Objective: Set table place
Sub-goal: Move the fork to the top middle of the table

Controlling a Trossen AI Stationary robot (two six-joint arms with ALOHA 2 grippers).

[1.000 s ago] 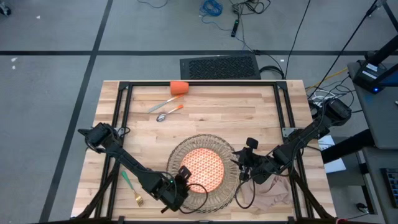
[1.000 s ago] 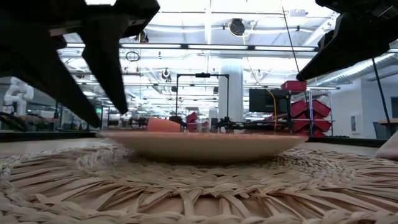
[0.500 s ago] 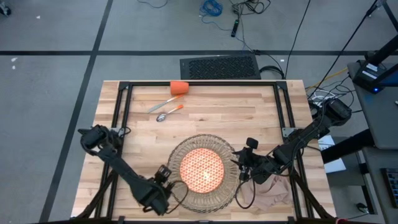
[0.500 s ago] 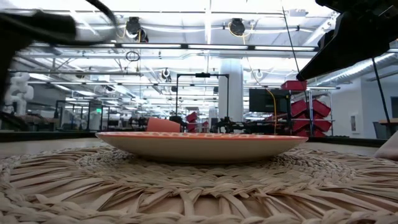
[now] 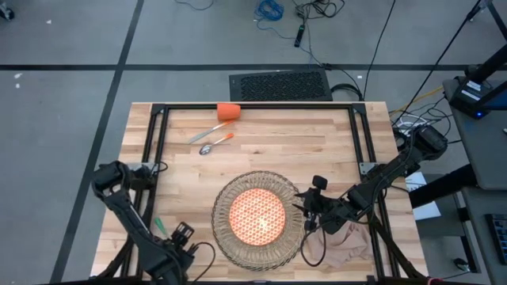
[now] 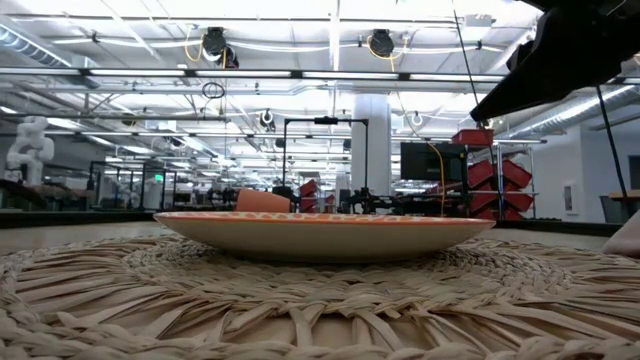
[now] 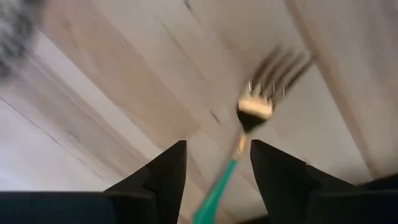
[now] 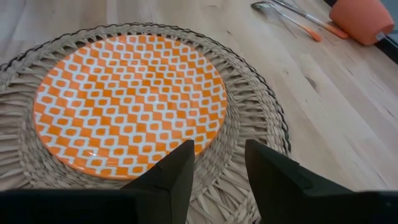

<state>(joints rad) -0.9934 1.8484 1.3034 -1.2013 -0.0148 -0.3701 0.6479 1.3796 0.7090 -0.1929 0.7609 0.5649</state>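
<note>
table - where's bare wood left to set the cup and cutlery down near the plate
Bare table lies between the knife and spoon at the far side and the placemat. Left of the placemat is partly free: the fork and the left hand, open, sit there. Right of the plate is crowded by the right hand and napkin.

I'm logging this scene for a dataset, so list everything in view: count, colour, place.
Butcher-block wooden table: one, pale, under everything.
Round woven wicker placemat: one, tan, near edge, centre.
Orange-patterned round plate: one, on the placemat.
Small orange cup: one, far edge.
Orange-handled knife and spoon: one each, beside the cup.
Green-handled fork: one, near left corner.
Beige cloth napkin: one, near right.
Left gripper: jaws open over the fork.
Right gripper: at the placemat's right edge, jaws apart.
</note>
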